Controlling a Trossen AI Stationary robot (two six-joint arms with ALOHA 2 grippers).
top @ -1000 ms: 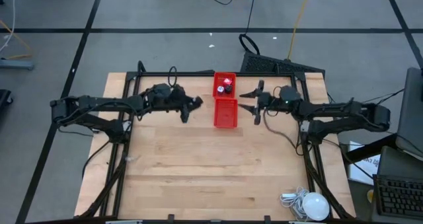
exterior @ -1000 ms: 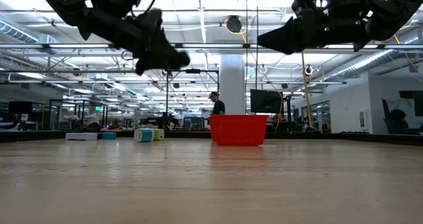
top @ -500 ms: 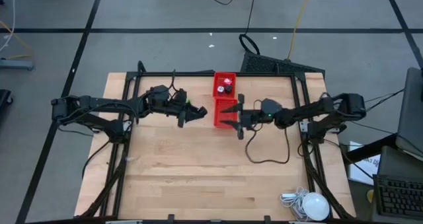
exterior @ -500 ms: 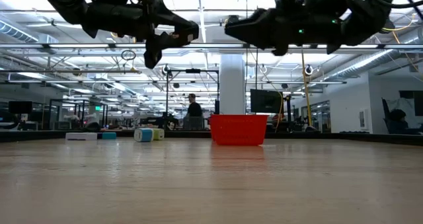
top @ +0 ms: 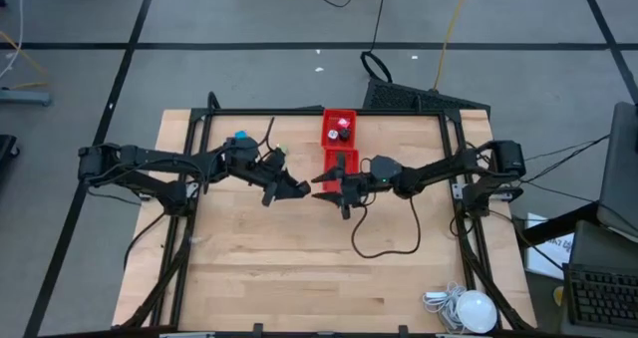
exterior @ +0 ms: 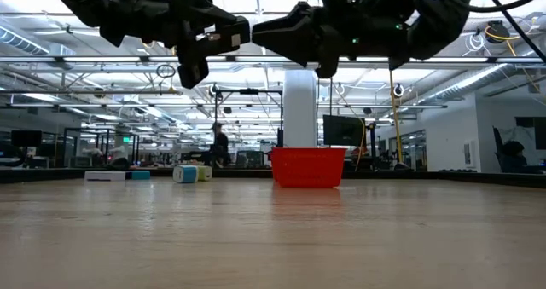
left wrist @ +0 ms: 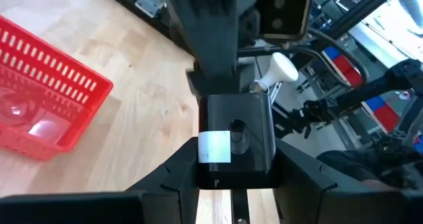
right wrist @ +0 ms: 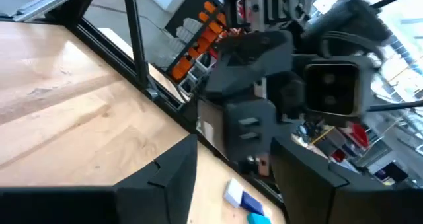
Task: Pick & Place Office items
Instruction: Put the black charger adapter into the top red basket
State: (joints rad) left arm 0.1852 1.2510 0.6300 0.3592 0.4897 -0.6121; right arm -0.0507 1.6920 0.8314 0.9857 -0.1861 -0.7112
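My left gripper [top: 295, 189] hovers above the middle of the table, just left of the red tray [top: 339, 169]. It is shut on a small black block with a white label [left wrist: 236, 141]. My right gripper [top: 321, 186] faces it tip to tip from the right, fingers open. In the right wrist view the block [right wrist: 248, 128] shows between those open fingers; whether they touch it cannot be told. Red and black pieces [top: 342, 129] lie in the tray's far compartment. A light blue piece [top: 239, 139] and a green one [top: 280, 151] rest on the table near the far edge. My left gripper pinches the black block by its two opposite sides [left wrist: 268, 154] between its two fingers [left wrist: 301, 174]. The fingers come level from the table's left. The block is lifted clear of the table, its labelled face [left wrist: 215, 147] turned toward my wrist camera.
The red tray [exterior: 307, 165] stands at the far middle of the table. A white round lamp with a cord [top: 469, 308] sits at the near right corner. Blue and white pieces [exterior: 186, 174] lie at the far left. Bare wood [top: 299, 268] covers the near half.
My right gripper has swung from the tray's right side across its near compartment toward the table's left, stopping in front of my left gripper. My left gripper has moved toward the near edge, meeting it. The two now stand tip to tip.
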